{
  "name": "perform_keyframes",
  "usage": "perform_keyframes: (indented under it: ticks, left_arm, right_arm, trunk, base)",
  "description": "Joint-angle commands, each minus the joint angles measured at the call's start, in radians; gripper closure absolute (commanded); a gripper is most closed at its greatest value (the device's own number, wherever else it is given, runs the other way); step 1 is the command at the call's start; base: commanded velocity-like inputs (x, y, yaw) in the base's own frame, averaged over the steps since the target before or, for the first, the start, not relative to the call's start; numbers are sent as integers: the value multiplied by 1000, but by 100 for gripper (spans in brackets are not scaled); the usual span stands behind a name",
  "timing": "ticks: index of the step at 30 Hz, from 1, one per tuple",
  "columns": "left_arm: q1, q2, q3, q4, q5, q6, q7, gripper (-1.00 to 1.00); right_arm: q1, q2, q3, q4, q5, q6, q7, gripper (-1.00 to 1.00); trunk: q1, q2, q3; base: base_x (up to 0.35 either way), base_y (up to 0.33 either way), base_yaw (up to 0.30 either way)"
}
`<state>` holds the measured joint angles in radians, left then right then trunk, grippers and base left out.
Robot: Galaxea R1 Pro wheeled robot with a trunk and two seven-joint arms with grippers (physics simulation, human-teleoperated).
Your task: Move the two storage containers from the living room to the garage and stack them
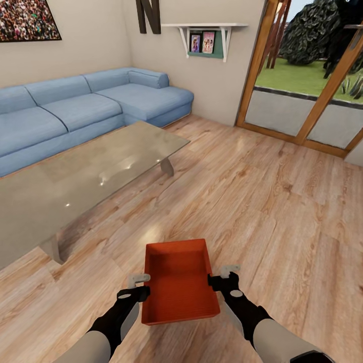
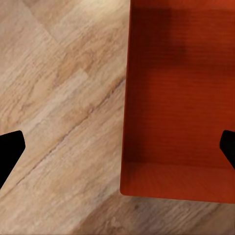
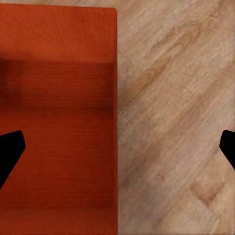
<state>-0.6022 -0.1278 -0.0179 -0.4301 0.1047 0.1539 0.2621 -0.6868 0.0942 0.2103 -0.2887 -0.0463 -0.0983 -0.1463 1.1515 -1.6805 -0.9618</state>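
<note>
We are in living room: light wood-plank flooring (image 1: 262,201), blue corner sofa (image 1: 75,111) at 10 o'clock, glass coffee table (image 1: 75,176) at 9. One orange-red lidless rectangular plastic bin (image 1: 179,282) at 6 o'clock, between our arms. Left gripper (image 1: 139,285) and right gripper (image 1: 222,276) straddle its side walls, fingers spread apart. Whether bin is lifted, cannot tell. By our judgement: early; carrying to garage and stacking all left.

One dark block letter "N" (image 1: 149,15) on the beige wall, cut off by the top edge of the head view. Two book covers (image 1: 201,42) stand on the white wall shelf (image 1: 204,25) beside it, print too small to read. Poster (image 1: 26,19) at upper left shows a crowd, no legible words.
</note>
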Motion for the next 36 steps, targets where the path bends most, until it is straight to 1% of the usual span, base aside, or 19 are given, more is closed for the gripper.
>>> perform_keyframes:
  ticks: [1, 8, 16, 22, 31, 36]
  left_arm:
    - [0, 0, -2, -1, 10, 4, 5, -100]
    - [1, 1, -1, 1, 11, 4, 5, -100]
    - [0, 0, -1, -2, 12, 4, 5, -100]
    - [0, 0, -1, -2, 12, 4, 5, -100]
    - [0, 1, -1, 1, 11, 4, 5, -100]
    - [0, 1, -1, -2, 11, 4, 5, -100]
  right_arm:
    - [-1, 1, 8, 1, -5, -4, -6, -100]
    - [0, 7, 2, 2, -16, -6, -6, -100]
    - [-1, 9, -2, 2, -19, -6, -6, -100]
    - [0, 9, 2, 2, -10, -6, -6, -100]
    - [-1, 8, 1, 2, -19, -1, -6, -100]
    - [0, 8, 5, 2, -11, -3, -6, -100]
  trunk:
    - [4, -8, -4]
    - [31, -57, -26]
    - [61, -113, -51]
    - [84, -155, -70]
    - [119, -218, -98]
    - [138, -253, -114]
  base:
    - [0, 0, 0]
    - [0, 0, 0]
    - [0, 0, 0]
    - [0, 0, 0]
    - [0, 0, 0]
    - [0, 0, 0]
